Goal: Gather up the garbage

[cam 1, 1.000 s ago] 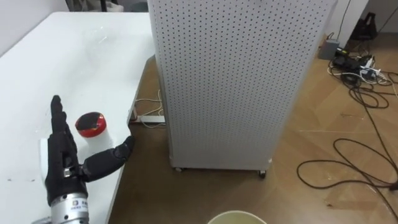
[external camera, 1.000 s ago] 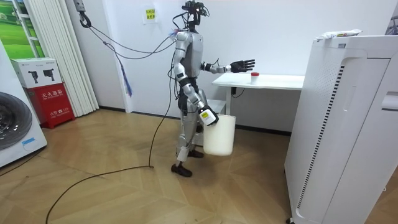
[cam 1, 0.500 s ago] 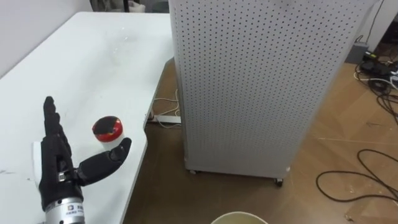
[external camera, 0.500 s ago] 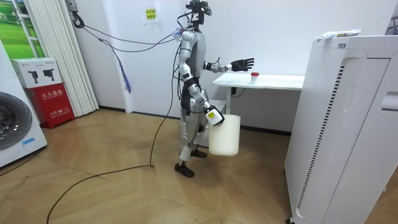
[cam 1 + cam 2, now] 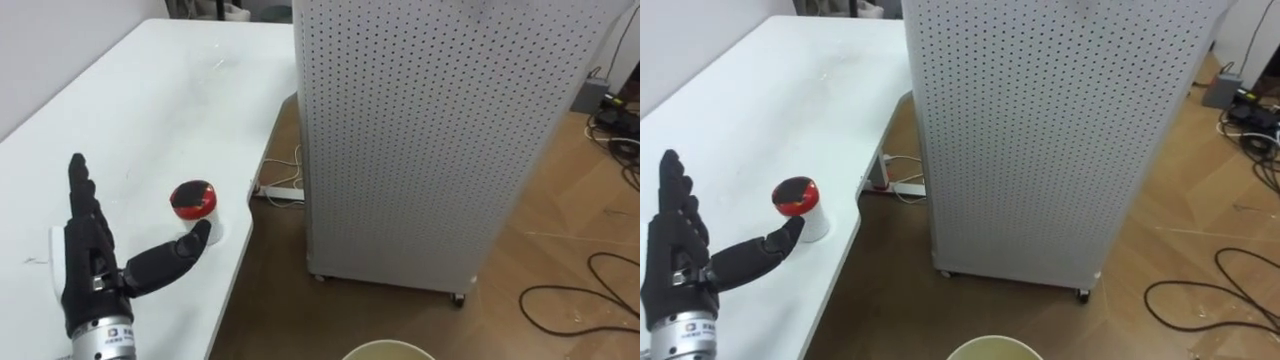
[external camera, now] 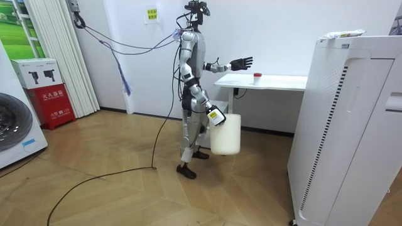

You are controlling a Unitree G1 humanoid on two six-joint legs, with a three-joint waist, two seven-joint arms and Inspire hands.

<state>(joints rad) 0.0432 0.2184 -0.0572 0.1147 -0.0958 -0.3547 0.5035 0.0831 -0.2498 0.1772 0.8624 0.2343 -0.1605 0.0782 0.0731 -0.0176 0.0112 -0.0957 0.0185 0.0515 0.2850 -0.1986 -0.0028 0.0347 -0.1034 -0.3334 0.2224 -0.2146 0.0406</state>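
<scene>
A small round white plastic pot with a red lid (image 5: 193, 205) stands upright on the white bench (image 5: 150, 110), close to the bench's right edge beside a rounded corner. A large cream plastic bucket (image 6: 226, 134) hangs upright and open-topped below the right hand (image 6: 212, 115).

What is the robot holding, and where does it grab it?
Its right hand carries the white bucket by its top edge; the left hand is open, holding nothing.
</scene>
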